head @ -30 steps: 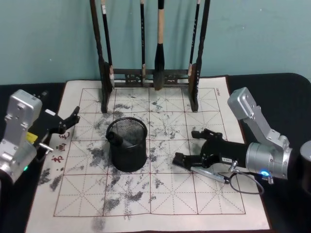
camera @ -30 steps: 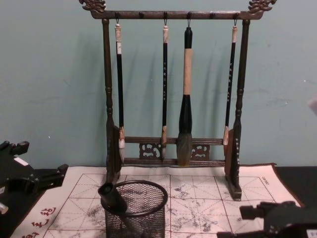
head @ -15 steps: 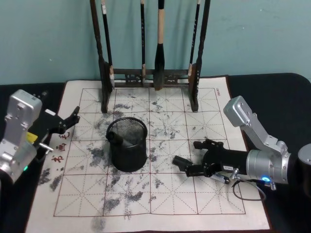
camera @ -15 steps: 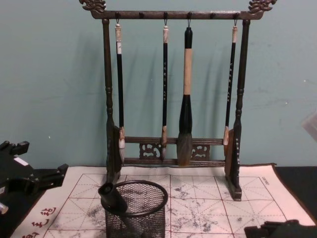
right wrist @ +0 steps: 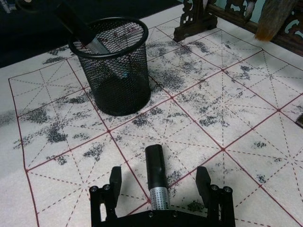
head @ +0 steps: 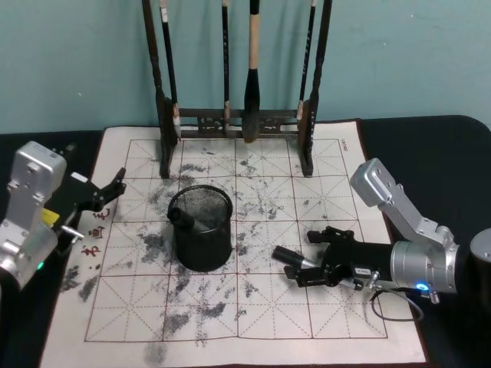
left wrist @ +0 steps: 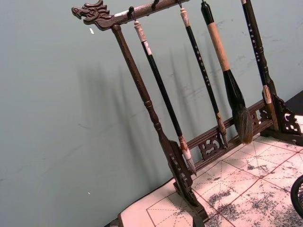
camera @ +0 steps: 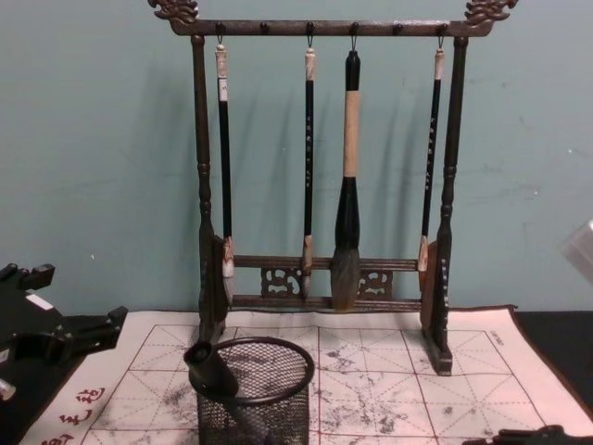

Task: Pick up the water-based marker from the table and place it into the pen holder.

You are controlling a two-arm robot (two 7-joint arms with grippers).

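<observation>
Head view: a marker [head: 285, 255] with a black cap and silvery barrel lies flat on the ink-stained practice mat [head: 253, 322], in the mat's right half and toward its near edge. The right gripper [head: 304, 259] is low over it, released, with one finger on each side of the barrel. The marker's long axis runs roughly along the arm's line of reach, and its cap points toward the mat's left side. The pen holder [head: 201, 238], a black mesh cup, stands upright near the mat's middle, so it is to the robot's left of the marker and well apart from it. The left gripper [head: 100, 198] hangs unclenched and idle at the mat's left edge, so the right arm is clearly the nearer one. Left wrist view: it looks at the brush rack [left wrist: 180, 156] along the mat's far edge, away from the marker. Right wrist view: the two fingers [right wrist: 115, 182] flank the barrel with a gap showing on each side, so closing should pinch across its width. The holder stands beyond the cap with a dark pen [right wrist: 78, 26] leaning inside it. Chest view: the holder stands in front of the rack, and the left gripper is beside the mat's left edge.
</observation>
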